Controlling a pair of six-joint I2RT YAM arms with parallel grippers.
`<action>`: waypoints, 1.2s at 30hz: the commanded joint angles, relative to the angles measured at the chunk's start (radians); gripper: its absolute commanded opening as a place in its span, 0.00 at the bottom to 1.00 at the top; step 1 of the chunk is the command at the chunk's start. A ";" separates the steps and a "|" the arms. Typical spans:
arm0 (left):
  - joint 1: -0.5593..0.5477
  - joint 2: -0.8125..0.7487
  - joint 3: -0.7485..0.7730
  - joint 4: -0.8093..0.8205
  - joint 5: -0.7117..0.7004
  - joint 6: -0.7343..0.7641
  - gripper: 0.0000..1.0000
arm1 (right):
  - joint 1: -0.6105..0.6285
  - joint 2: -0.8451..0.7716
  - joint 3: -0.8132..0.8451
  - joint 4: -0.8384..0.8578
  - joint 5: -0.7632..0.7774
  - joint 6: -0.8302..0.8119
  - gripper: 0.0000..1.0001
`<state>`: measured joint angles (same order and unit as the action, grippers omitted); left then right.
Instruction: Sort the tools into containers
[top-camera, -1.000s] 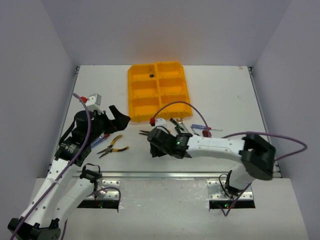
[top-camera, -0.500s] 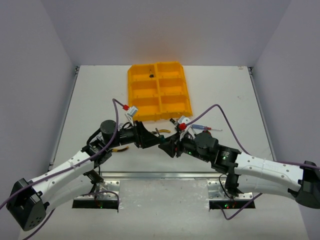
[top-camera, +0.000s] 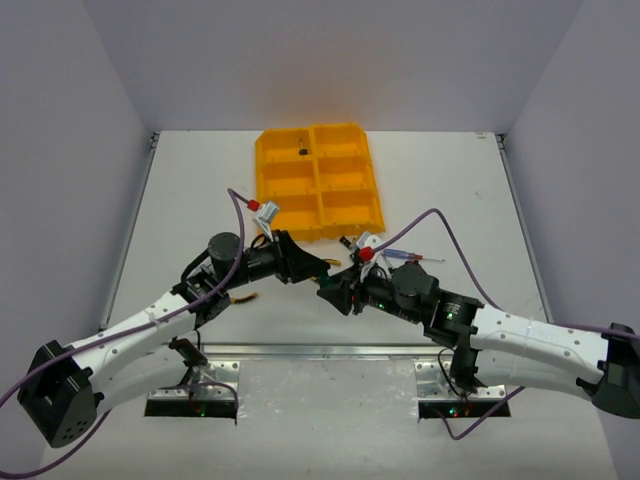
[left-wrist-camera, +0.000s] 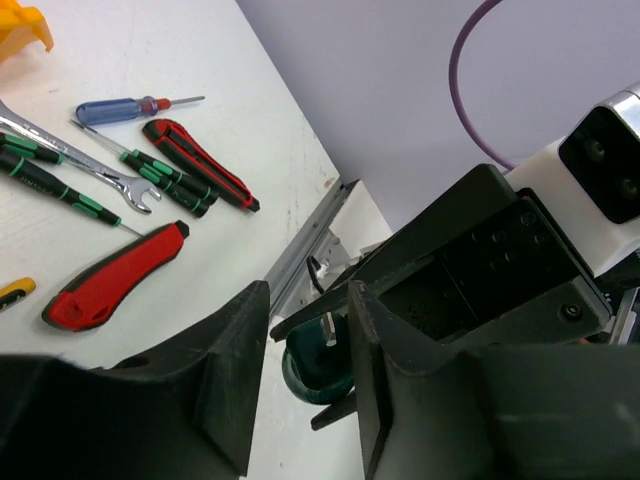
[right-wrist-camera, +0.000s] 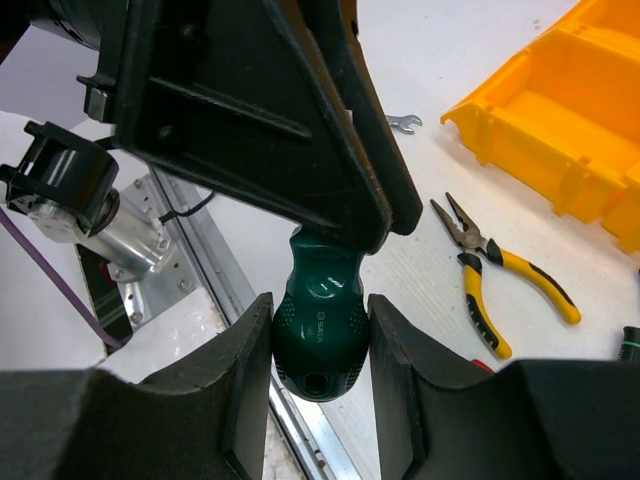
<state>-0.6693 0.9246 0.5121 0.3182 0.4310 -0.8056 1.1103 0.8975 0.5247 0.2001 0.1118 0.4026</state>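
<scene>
The sorting has hardly begun. The tray shows nothing in it but one dark speck in a far compartment, too small to name. Pliers, two red knives, a wrench and a blue screwdriver lie on the table on the near side of the tray.

The right gripper pinches the handle of a green screwdriver just in front of the tray. The left gripper meets it there. The left fingers are still closing and do not clamp it yet.
</scene>
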 joint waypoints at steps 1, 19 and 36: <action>-0.008 0.012 0.047 0.082 -0.010 0.016 0.11 | 0.005 0.009 0.016 0.074 -0.006 -0.008 0.00; 0.165 0.296 0.366 -0.354 -0.588 0.082 0.00 | 0.005 -0.049 0.182 -0.671 0.651 0.437 0.99; 0.411 1.322 1.553 -0.406 -0.814 0.325 0.00 | 0.003 -0.255 0.040 -0.709 0.547 0.391 0.99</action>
<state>-0.2860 2.1063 1.8674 -0.0754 -0.3770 -0.5606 1.1145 0.6535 0.5854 -0.5047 0.6416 0.7838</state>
